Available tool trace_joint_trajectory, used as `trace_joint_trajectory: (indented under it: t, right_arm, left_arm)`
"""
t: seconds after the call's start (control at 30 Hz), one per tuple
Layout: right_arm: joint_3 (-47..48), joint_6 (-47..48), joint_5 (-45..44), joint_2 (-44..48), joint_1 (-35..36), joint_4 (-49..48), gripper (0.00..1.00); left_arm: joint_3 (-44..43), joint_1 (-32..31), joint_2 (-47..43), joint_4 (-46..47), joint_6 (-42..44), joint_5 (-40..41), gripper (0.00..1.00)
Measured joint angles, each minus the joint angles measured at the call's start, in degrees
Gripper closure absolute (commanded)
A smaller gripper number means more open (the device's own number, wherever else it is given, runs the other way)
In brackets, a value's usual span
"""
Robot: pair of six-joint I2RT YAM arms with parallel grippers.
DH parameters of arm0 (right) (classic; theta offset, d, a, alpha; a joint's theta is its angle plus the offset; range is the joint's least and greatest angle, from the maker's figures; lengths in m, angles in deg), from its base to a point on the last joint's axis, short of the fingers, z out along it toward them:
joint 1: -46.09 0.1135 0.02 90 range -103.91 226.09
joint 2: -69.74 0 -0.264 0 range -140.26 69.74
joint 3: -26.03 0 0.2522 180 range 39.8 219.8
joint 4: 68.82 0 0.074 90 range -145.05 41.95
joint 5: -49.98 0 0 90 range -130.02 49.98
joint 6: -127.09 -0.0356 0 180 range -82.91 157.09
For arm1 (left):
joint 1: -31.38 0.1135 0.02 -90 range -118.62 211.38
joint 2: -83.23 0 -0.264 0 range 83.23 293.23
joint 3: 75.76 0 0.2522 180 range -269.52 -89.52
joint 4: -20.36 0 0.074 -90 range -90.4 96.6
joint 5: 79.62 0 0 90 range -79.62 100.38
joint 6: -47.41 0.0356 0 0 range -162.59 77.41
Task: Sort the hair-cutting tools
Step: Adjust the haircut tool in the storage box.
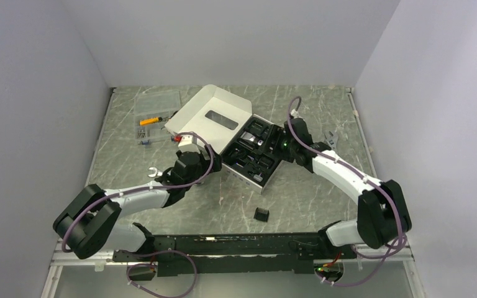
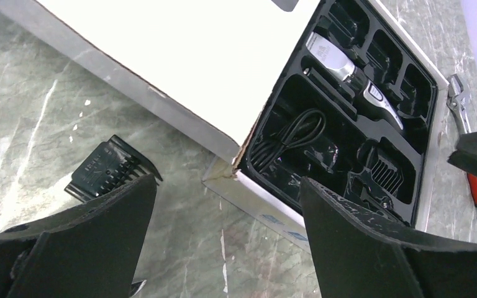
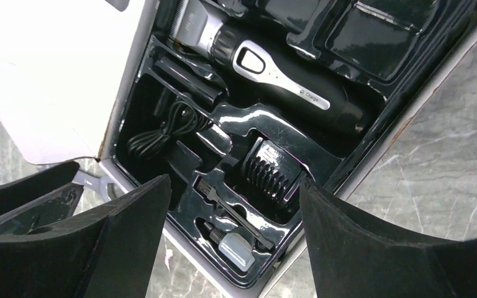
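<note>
Black loose comb (image 2: 109, 167) lies flat by the box (image 2: 258, 198) corner, near the left gripper (image 2: 228, 183), whose fingers are spread and empty. Pinched off-centre, it could skid on the slick table (image 2: 37, 93) or jam against the lid (image 2: 161, 37). Right gripper (image 3: 233, 186), also spread, hangs over the tray (image 3: 236, 121), where the glossy silver-banded clipper (image 3: 273, 81) sits slotted
</note>
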Motion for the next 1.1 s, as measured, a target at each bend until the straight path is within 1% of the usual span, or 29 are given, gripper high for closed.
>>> trace_joint_trajectory:
  t: [0.2,0.47,0.73,1.0,1.1]
  right_arm:
    - [3.87,-0.46,-1.11,-5.49,2.08,3.8,0.22]
    - [4.85,-3.04,-2.86,-9.79,4.55,6.38,0.22]
    - [5.62,-6.6,-5.22,-11.91,6.16,6.8,0.21]
    - [6.05,-12.55,-7.41,-14.1,6.93,6.19,0.21]
    - [5.27,-14.47,-7.85,-14.49,6.93,4.63,0.23]
  left_arm:
    - [-0.09,-2.01,1.44,3.5,1.9,0.42,0.11]
    - [1.42,-5.18,1.55,9.11,3.89,0.42,0.12]
    - [5.14,-6.32,1.79,12.66,4.57,0.57,0.13]
    - [6.36,-6.75,2.21,15.5,4.63,0.39,0.14]
    - [6.62,-6.95,2.27,15.67,4.63,0.35,0.14]
